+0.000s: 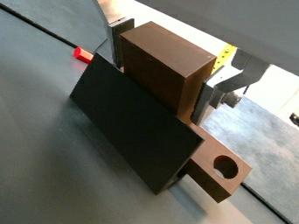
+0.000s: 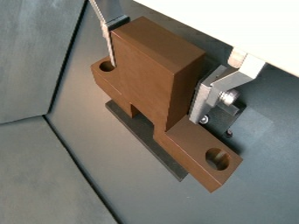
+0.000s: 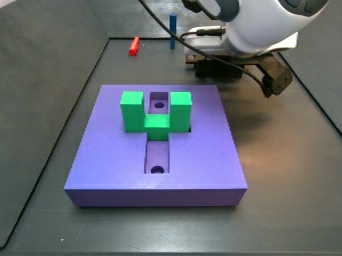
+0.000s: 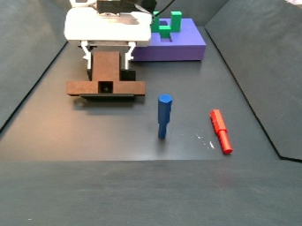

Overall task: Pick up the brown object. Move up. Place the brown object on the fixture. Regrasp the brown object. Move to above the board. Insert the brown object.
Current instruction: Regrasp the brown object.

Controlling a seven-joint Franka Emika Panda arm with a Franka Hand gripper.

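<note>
The brown object [image 2: 158, 87] looks like smooth matt plastic. The hand [image 2: 158, 74] straddles it with brushed silver metal fingers [image 2: 211, 96]. The fixture [image 1: 135, 122] seems dark, matt, possibly plastic. The tabletop [image 4: 106, 132] is dull grey; the board [image 3: 201, 160] is satin purple.

The claw [image 4: 109, 64] hangs low over the tabletop, pointing down at a slant, its silver fingers [image 2: 216, 92] open around the brown object [image 2: 158, 83].

Brown object [image 4: 108, 78] (T-shaped, 2 end holes) between pincer [image 4: 108, 55] fingers, on fixture [image 1: 135, 122].
</note>
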